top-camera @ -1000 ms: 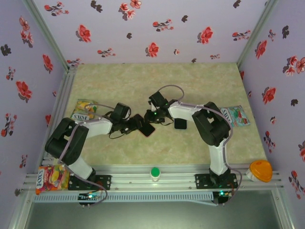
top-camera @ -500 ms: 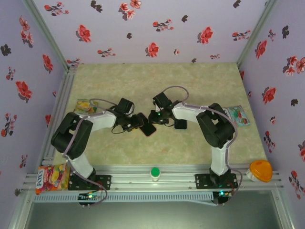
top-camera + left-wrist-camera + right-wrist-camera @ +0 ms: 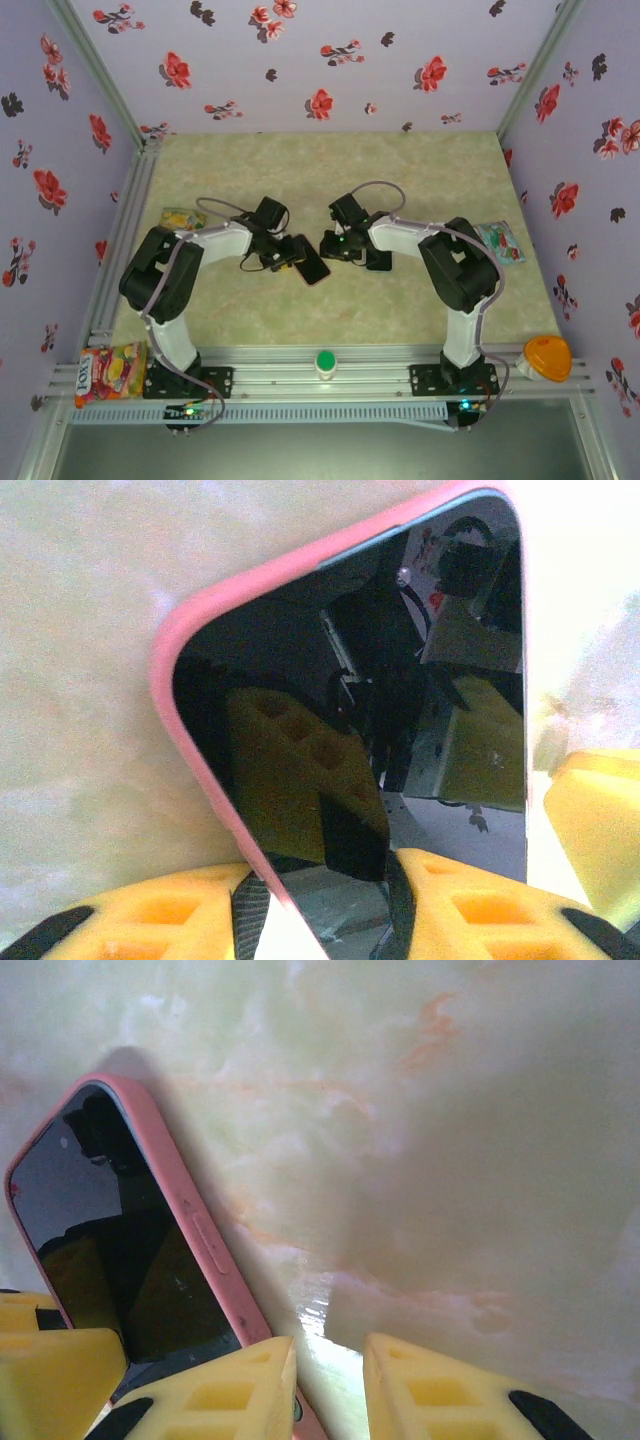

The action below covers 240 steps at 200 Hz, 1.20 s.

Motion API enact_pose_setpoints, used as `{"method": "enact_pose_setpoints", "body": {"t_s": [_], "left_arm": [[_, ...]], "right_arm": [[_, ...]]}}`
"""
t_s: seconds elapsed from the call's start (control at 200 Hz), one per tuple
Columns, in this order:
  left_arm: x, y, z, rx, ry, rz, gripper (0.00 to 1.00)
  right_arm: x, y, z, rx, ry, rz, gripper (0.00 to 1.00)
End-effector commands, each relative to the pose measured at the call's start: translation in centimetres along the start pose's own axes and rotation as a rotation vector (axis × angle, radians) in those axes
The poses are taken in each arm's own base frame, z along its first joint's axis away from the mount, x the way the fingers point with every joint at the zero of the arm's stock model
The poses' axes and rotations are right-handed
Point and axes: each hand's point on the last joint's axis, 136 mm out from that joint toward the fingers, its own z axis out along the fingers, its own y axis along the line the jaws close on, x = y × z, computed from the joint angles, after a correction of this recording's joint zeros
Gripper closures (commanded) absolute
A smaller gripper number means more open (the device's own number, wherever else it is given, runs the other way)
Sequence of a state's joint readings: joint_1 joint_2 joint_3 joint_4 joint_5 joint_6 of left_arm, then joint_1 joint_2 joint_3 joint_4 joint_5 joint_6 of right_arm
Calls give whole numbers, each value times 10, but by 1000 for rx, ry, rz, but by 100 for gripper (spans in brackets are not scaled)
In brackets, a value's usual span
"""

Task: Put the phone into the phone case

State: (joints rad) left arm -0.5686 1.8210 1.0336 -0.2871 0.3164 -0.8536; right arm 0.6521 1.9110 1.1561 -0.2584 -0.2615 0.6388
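Showing writing: sweets bag (image 3: 110,368) at the near-left rail, red "FOX" legible; rest too small to read.
Left edge: second sweets packet (image 3: 180,218) beside the left arm, print unreadable.
Left claw (image 3: 325,920): yellow pads part open astride the phone's edge, one outside the rim, the other over the glass.
Phone (image 3: 380,730): mid-counter between the two claws, black glass up, unlit and reflecting the arm.
Phone case (image 3: 200,630): pink, wrapped round the phone's rim and rounded corner; side buttons (image 3: 205,1240) moulded along one long edge.
Right claw (image 3: 330,1390): pads close together, pink rim running into the narrow gap; cannot tell whether pressed on it.
Dark square item (image 3: 378,260): just beside the right wrist, kind unclear.
Right edge: printed packet (image 3: 498,242) near the wall; orange object (image 3: 547,357) at the rail's end.
Near rail: green button (image 3: 324,361) between the bases.
Counter (image 3: 330,170): open marbled surface beyond both arms up to the back wall.
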Motion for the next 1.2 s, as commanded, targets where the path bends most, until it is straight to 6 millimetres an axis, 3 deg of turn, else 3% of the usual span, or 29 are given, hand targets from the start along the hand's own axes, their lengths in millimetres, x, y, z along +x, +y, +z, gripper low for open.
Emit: {"method": "enact_pose_setpoints", "body": {"t_s": [0.0, 0.83, 1.195], "left_arm": [[-55, -97, 15, 295, -246, 229, 58], [-65, -139, 27, 333, -216, 300, 58], [-61, -133, 26, 316, -219, 303, 58]], "right_arm": [[-4, -4, -9, 11, -27, 20, 74], [0, -10, -20, 17, -55, 49, 69], [-1, -14, -21, 25, -61, 52, 67]]}}
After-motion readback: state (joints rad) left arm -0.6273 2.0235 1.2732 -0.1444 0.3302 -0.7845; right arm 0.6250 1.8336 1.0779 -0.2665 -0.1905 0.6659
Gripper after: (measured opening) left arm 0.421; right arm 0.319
